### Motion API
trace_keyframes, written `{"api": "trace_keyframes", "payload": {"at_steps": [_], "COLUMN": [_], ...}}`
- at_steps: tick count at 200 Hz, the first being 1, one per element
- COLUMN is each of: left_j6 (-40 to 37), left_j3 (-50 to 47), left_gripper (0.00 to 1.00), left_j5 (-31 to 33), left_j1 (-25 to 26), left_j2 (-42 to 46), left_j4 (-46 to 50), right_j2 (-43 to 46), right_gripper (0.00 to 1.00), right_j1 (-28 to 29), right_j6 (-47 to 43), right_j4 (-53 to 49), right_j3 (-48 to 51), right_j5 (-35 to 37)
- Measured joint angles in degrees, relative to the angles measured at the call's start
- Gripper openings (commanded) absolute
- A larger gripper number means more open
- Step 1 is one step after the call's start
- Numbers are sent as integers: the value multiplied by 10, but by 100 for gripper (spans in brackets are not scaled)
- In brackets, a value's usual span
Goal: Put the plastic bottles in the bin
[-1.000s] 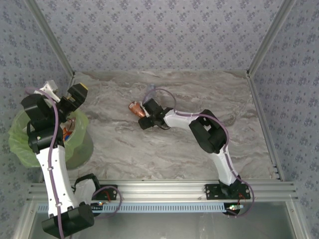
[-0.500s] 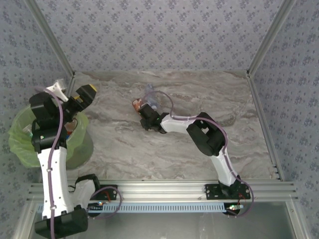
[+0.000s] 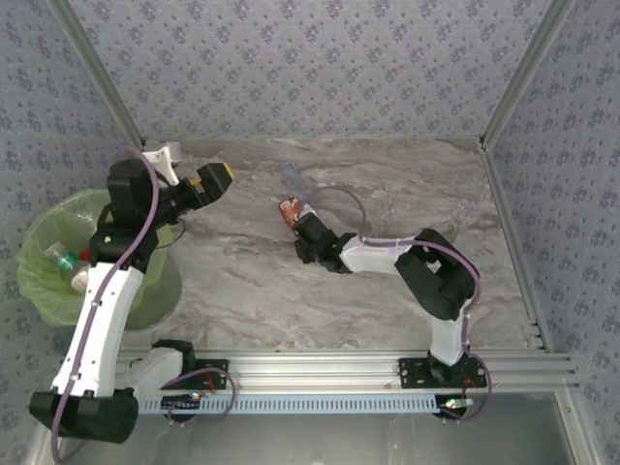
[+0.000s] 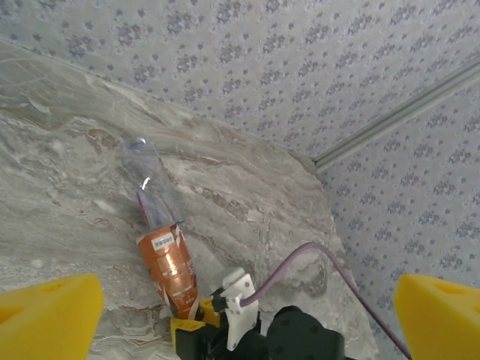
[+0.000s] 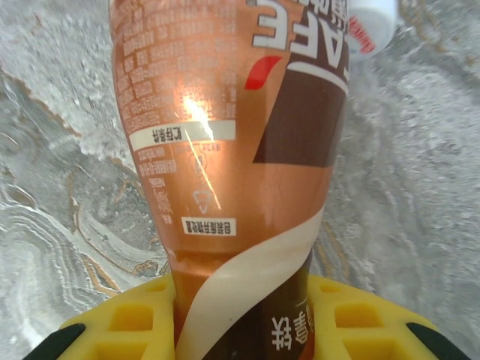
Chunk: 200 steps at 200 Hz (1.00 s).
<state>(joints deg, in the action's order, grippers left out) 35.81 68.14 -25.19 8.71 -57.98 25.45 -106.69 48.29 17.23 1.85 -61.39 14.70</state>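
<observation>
My right gripper (image 3: pixel 302 231) is shut on a brown-and-copper labelled plastic bottle (image 3: pixel 288 209) lying on the marble table. In the right wrist view the bottle (image 5: pixel 225 150) runs up between the yellow fingers (image 5: pixel 120 322), and a white cap (image 5: pixel 371 22) shows by its far end. A clear crushed bottle (image 4: pixel 146 180) lies just beyond the brown bottle (image 4: pixel 166 262). My left gripper (image 3: pixel 213 179) hangs open and empty above the table, to the right of the bin (image 3: pixel 39 232). The bin is lined with a light-green bag and holds bottles (image 3: pixel 66 262).
Patterned walls with metal corner posts (image 3: pixel 513 87) close in the table at the back and sides. A metal rail (image 3: pixel 320 373) carrying both arm bases runs along the near edge. The right arm's purple cable (image 4: pixel 315 251) loops over the table.
The right gripper has shut on the brown bottle and shifted slightly right. The left arm has swung from over the bin out towards the middle of the table, still open.
</observation>
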Motion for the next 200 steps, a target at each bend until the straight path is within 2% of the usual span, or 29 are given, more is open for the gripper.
{"api": "trace_keyframes", "payload": {"at_steps": [87, 146, 200], "left_j6": [-8, -17, 3], "left_j3": [31, 69, 67], "left_gripper": [99, 99, 96], "left_j5": [62, 108, 126], "left_j1": [135, 205, 232], "left_j2": [-109, -196, -251], "left_j4": [-17, -24, -68], "right_j2": [169, 245, 292], "right_gripper": [0, 0, 0], "right_j1": [-25, -31, -31], "right_j6": [15, 19, 29], "right_j4": [142, 189, 216], "right_j3": [126, 167, 175], "right_j5": [-60, -134, -198]}}
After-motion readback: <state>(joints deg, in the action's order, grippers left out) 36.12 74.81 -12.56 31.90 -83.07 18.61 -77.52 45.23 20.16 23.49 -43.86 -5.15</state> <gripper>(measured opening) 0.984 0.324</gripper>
